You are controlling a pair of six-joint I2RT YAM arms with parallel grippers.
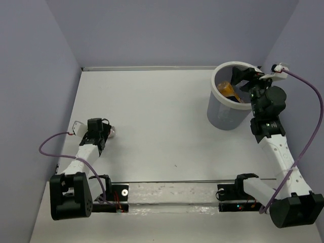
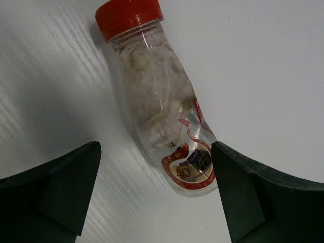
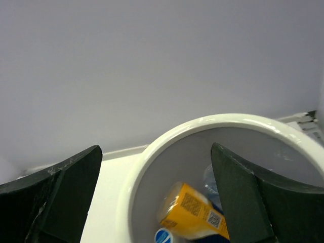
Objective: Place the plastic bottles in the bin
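Right hand (image 3: 156, 152) above bin rim (image 3: 202, 124)

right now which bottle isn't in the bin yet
The clear red-capped bottle lying on the table under the left gripper; the orange bottle is in the bin.

Dim, uneven light leaves glare streaks on the tabletop (image 2: 40, 81) at upper left, and the clear bottle (image 2: 162, 106) casts a soft shadow.

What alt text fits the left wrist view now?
A clear bottle with a red cap lies on its side on the white table, between the wide-open jaws of the left gripper. Its cap points away from the gripper.
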